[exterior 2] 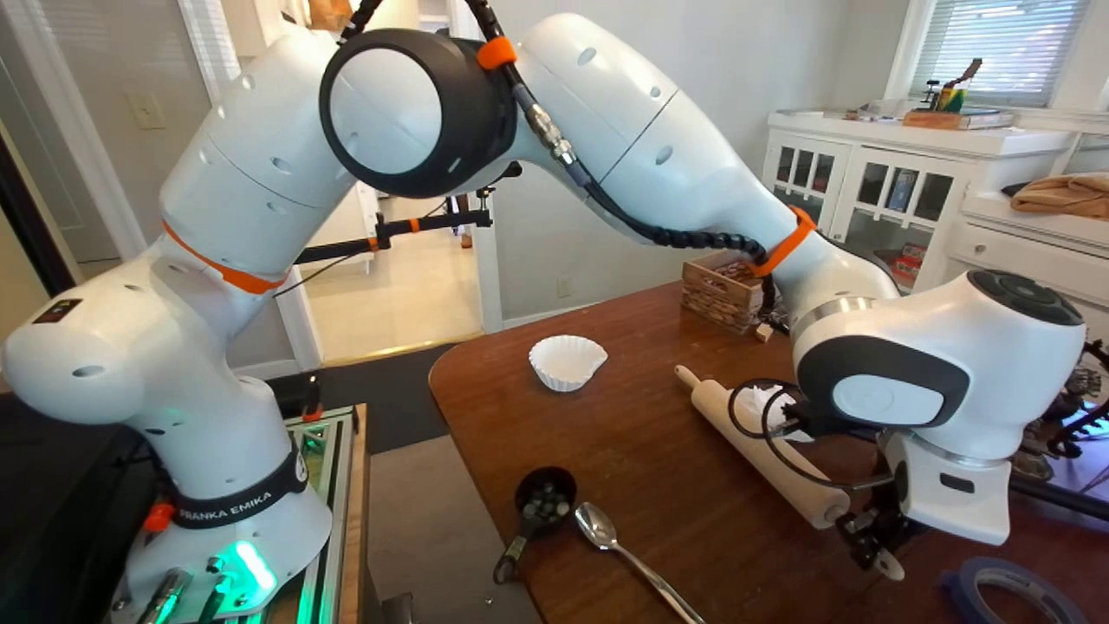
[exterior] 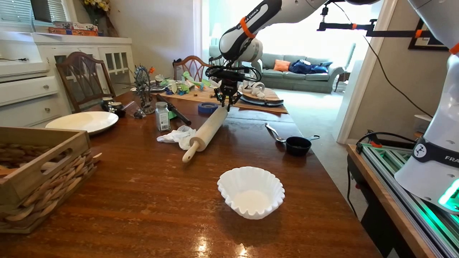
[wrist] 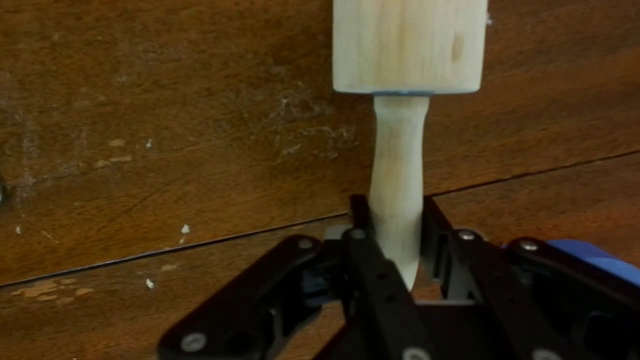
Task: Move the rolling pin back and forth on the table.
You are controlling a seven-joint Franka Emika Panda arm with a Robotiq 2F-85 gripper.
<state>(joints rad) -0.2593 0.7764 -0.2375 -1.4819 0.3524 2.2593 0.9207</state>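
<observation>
While the tool (wrist: 397, 212) grips one handle (wrist: 398, 160) of the rolling pin (exterior: 211, 130), its fingers (wrist: 360, 212) drawn in against both sides of the wood, the pin lies on the worktop (exterior: 143, 200), well in from the robot-side edge. A small black cup (exterior: 298, 148) sits at that edge, a metal spoon (exterior 2: 617, 548) just beside it. Toward the rounded corner stands a fluted white bowl (exterior 2: 567, 364); a blue tape roll (exterior: 207, 109) lies near the tool.
</observation>
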